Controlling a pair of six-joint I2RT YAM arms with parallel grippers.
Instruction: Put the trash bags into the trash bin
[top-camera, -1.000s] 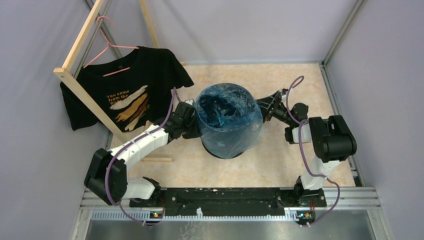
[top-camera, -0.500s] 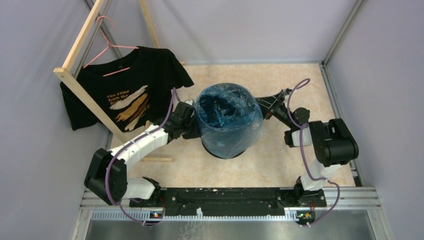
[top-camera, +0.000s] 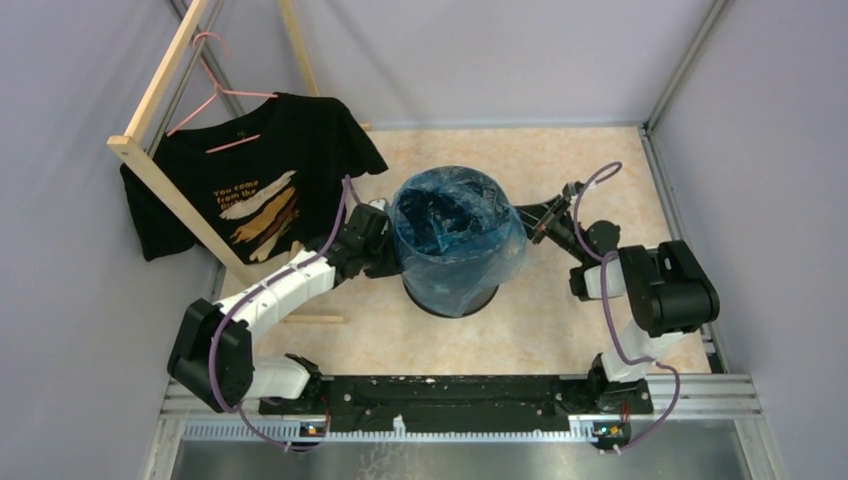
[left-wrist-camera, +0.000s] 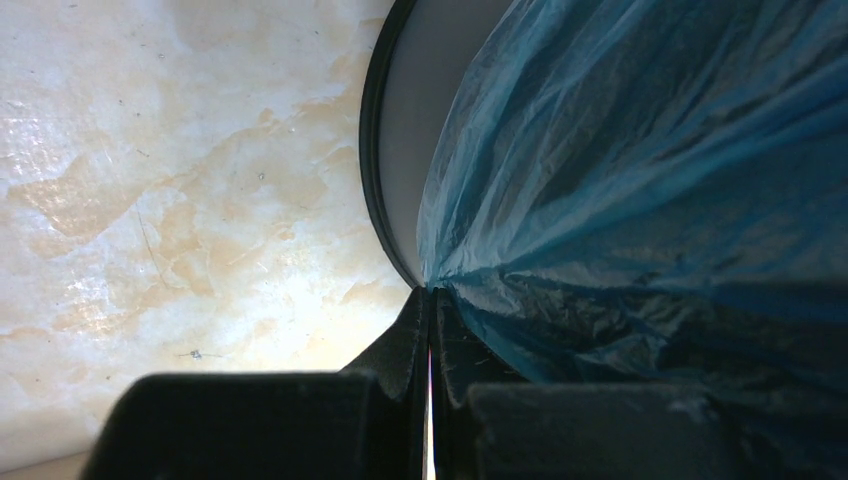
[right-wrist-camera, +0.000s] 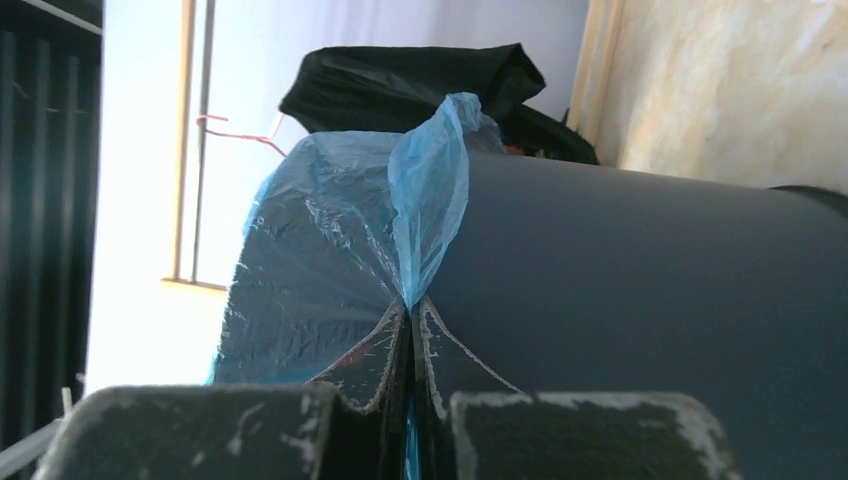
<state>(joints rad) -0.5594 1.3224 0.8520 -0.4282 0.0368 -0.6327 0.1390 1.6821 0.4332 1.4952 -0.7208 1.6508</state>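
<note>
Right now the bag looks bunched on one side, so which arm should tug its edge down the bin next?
Right, likely. The right fingers pinch a raised fold of the bag beside bare bin wall; the left fingers hold bag hanging lower.

Pale lilac walls (top-camera: 480, 50) enclose a beige marbled tabletop (top-camera: 545, 335), a wooden rack (top-camera: 157, 75) standing left.

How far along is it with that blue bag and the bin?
Partway: the trash bag lines the bin, its mouth only partly folded over the rim. In hand: the left gripper and right gripper pinch its film on opposite sides. Left: probably tugging the skirt down, then releasing.
</note>
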